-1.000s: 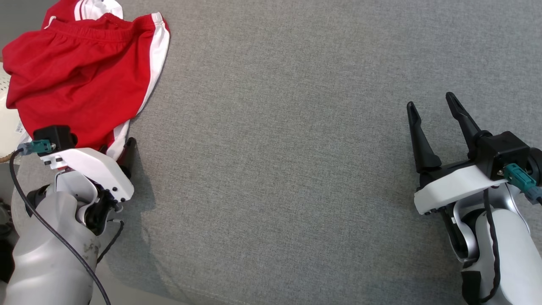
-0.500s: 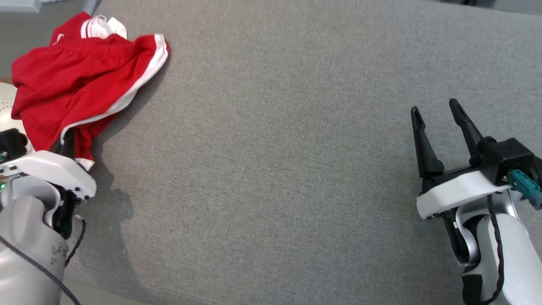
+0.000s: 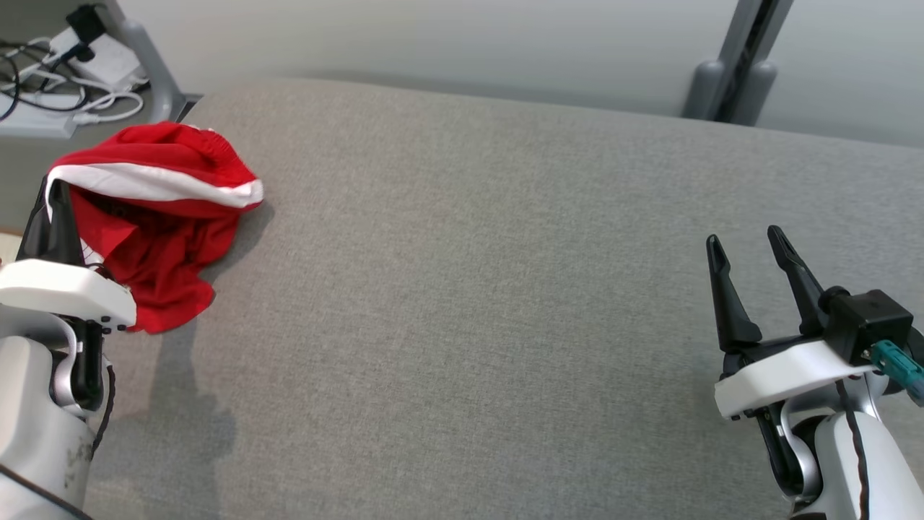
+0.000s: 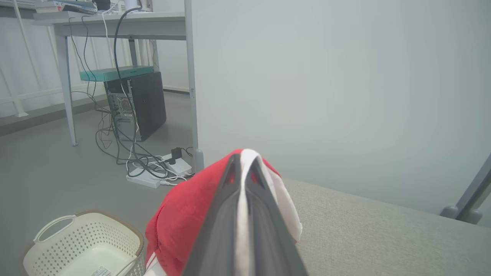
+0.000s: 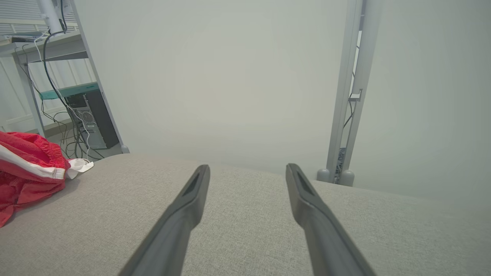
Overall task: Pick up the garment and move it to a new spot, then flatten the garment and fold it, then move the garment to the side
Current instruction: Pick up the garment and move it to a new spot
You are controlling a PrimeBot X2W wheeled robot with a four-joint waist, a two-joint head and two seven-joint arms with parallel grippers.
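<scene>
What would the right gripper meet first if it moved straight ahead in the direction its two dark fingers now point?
Probably the pale wall panel behind the grey fabric surface. The open right gripper seems to point over that surface, with nothing between, though depth is hard to judge.

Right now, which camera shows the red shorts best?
The head view: there the red shorts show most fully, bunched at the left end of the grey surface. The left wrist view shows a red-and-white fold pinched in the left gripper; the right wrist view cuts them off at its left edge.
</scene>
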